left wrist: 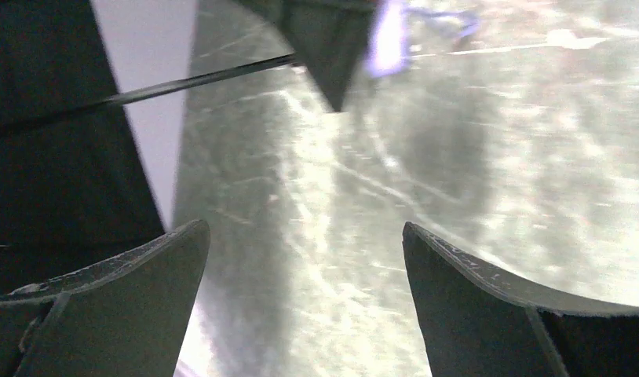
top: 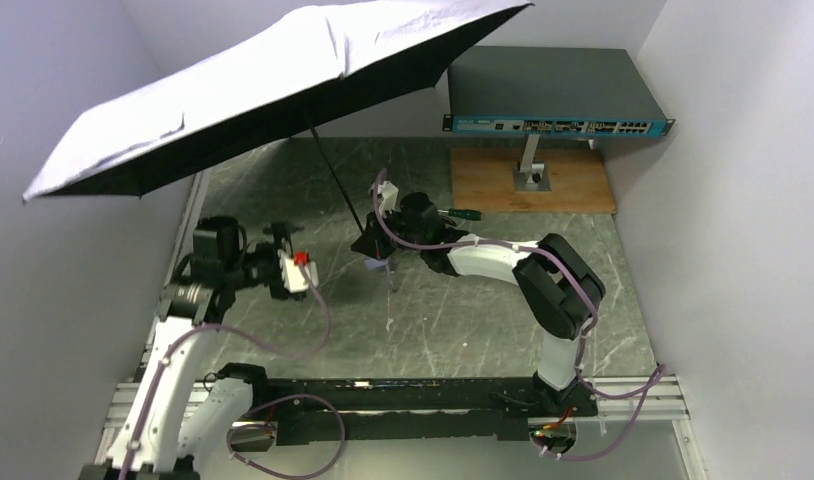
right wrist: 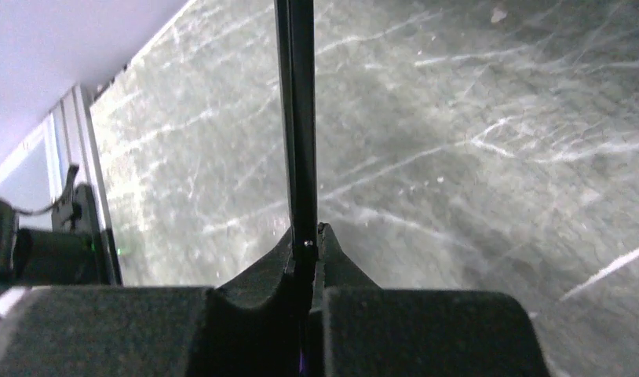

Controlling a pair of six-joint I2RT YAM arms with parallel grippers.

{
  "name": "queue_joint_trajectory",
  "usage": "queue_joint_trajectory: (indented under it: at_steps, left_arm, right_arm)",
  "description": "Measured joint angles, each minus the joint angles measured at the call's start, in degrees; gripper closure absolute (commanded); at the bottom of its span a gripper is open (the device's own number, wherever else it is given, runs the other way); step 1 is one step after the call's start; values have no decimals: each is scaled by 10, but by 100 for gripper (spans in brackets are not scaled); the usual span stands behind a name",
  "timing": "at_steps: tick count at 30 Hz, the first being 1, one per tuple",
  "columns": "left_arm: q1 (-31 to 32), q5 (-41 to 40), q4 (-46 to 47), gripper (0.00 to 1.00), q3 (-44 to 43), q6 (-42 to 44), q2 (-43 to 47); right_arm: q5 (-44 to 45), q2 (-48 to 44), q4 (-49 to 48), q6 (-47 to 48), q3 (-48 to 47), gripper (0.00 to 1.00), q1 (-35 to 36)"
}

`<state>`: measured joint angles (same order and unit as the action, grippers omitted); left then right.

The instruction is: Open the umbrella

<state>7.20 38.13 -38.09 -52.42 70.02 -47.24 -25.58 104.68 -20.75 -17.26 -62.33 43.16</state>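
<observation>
Clearly the umbrella (top: 263, 90) is fully spread, tilted high over the far-left tabletop (top: 463, 320). My right hand (top: 378, 245) clenches its shaft (top: 335, 180); my left hand (top: 295, 272) hangs released, empty. I'd hold that clamp firm, avoiding tipping.

Robotics lab cell, white partition walls (top: 735, 200), rack network switch (top: 558, 95), aluminium rail frame (top: 628, 398)
</observation>
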Motion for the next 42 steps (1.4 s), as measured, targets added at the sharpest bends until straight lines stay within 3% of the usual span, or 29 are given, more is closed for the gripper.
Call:
queue_joint_trajectory:
  at_steps: [8, 9, 10, 11, 17, 19, 20, 23, 26, 33, 34, 35, 37, 38, 42]
  left_arm:
    - [1, 43, -170, 1, 66, -3, 168]
    - [1, 40, -177, 0, 69, -9, 182]
    - [1, 38, -179, 0, 74, -18, 195]
    - [1, 28, -179, 0, 82, -36, 214]
    - [1, -30, -181, 0, 95, -133, 278]
    - [1, -50, -188, 0, 95, -159, 294]
    - [1, -58, -191, 0, 96, -169, 303]
    - [1, -87, -197, 1, 97, -202, 336]
    - [1, -115, -198, 1, 99, -229, 355]
    - [1, -144, -224, 1, 93, -242, 359]
    - [1, -146, -231, 1, 92, -242, 363]
    - [1, -151, -241, 0, 89, -241, 370]
    - [1, -159, -255, 0, 85, -240, 382]
    - [1, -164, -261, 0, 83, -239, 387]
    - [1, -180, -278, 0, 78, -238, 402]
  right_arm:
    - [103, 67, -56, -57, -36, 100, 45]
    - [124, 73, -59, -58, -39, 85, 53]
    - [145, 76, -61, -59, -42, 63, 61]
    - [168, 79, -63, -64, -42, 51, 70]
    - [227, 96, -106, -145, -41, 42, 82]
    - [223, 102, -123, -166, -38, 45, 79]
    - [219, 105, -128, -171, -38, 53, 77]
    - [206, 120, -135, -176, -46, 97, 75]
    - [151, 148, -158, -128, -85, 100, 85]
    - [126, 212, -205, -190, -201, 100, 68]
    - [129, 222, -207, -196, -216, 92, 66]
    - [133, 231, -210, -201, -229, 64, 65]
    - [144, 243, -216, -213, -243, 30, 65]
    - [151, 246, -219, -219, -246, 24, 66]
    - [163, 246, -236, -229, -226, 21, 66]
